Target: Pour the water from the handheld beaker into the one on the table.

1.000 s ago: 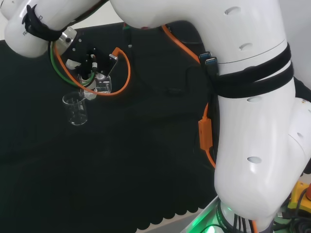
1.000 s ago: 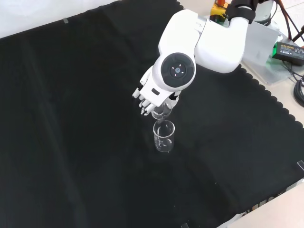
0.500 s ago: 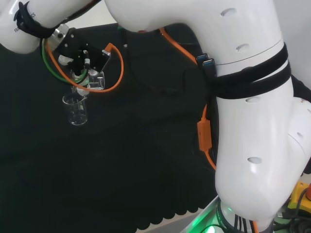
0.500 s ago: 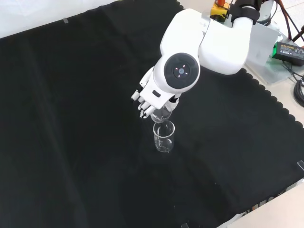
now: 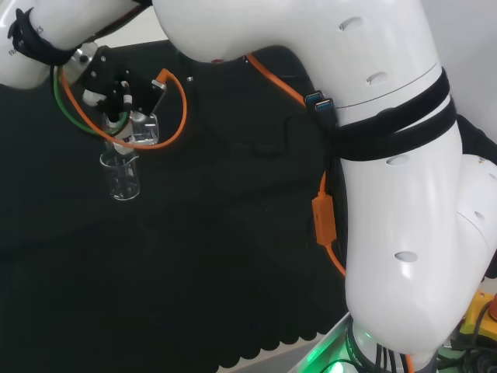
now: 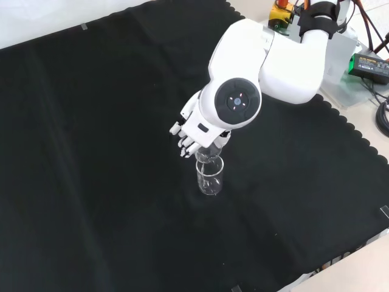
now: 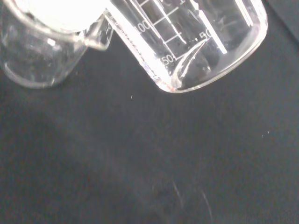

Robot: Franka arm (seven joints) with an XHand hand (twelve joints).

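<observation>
While the hand (image 6: 193, 129) curls its fingers (image 6: 183, 143) round a clear glass beaker (image 7: 196, 42), that handheld beaker hangs tilted above the black-clothed desk (image 6: 91, 182), its lip just over the rim of a second beaker (image 6: 209, 175) standing upright on the cloth. From the head view the standing beaker (image 5: 122, 176) sits directly below the hand (image 5: 116, 93). Close up, water pools in the tilted beaker's lower corner beside its printed scale.
</observation>
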